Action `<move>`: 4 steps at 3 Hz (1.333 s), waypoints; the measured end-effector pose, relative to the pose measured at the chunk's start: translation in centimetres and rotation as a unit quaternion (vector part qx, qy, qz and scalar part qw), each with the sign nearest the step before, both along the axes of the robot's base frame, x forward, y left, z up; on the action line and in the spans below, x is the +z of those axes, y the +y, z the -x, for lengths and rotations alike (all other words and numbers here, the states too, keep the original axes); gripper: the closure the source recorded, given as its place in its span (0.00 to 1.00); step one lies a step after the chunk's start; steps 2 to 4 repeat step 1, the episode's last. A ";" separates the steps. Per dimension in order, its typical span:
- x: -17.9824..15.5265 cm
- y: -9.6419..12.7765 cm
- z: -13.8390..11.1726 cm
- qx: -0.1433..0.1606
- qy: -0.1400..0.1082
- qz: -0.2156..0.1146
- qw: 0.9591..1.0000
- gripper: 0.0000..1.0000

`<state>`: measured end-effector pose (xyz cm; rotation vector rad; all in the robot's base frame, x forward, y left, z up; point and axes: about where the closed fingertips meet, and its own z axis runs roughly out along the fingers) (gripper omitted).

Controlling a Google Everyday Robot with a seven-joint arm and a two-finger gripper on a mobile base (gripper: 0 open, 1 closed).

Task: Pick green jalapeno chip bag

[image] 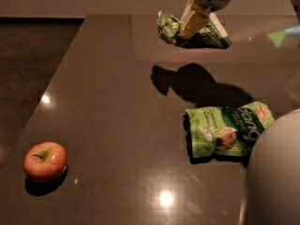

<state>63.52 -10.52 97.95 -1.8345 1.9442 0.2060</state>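
Gripper [191,28] at approx 1 o'clock, pincer closed on the green jalapeno chip bag [210,37] mid-body. Bag hung crumpled above the glossy dark table [103,102], w/ shadow beneath. Judged light, soft, crinkly foil, prob slippery: pinch the flat middle. Lime-green bag [225,132] at 4 o'clock, round apple [45,161] at 8

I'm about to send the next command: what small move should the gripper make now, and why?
Probably a short, slow lift straight up. The gripper is shut on the green jalapeno chip bag, which hangs off the table with its shadow separate below. The bag droops on both sides of the grip, so a gentle rise seems least likely to shake it loose.
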 end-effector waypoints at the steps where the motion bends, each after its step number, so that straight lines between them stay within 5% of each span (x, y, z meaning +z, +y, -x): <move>1: 0.0 0.4 -0.6 -0.002 -0.008 -0.005 1.000 1.00; 4: 0.0 0.4 -0.6 -0.002 -0.008 -0.005 1.000 1.00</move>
